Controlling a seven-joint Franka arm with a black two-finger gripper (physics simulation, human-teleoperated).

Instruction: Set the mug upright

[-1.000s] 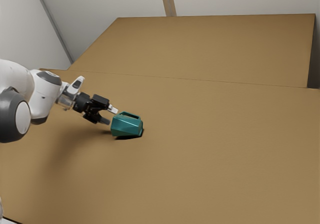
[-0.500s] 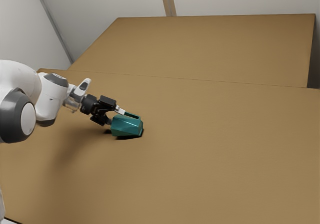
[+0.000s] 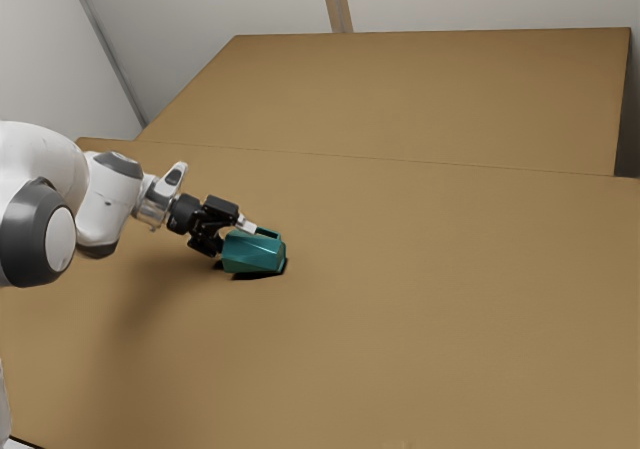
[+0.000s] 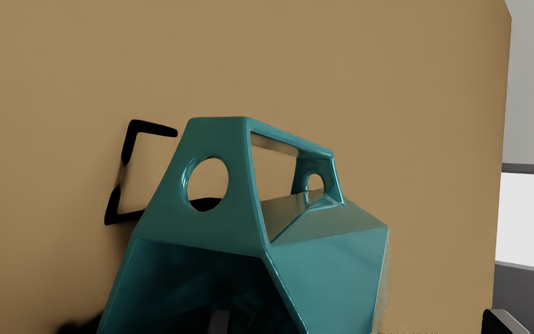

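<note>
A brown tabletop is crossed by a thin seam, beyond which a second brown surface is spread. Behind them, a pale wall is marked by a brown strip. In the wrist view, a white panel is bordered by a grey band.

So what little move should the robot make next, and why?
Probably close the gripper gently on the teal mug's side wall. The mug lies on its side, and the fingers stand open, one against its dark mouth in the wrist view, the other out past its side, so that wall seems to lie between them.
</note>
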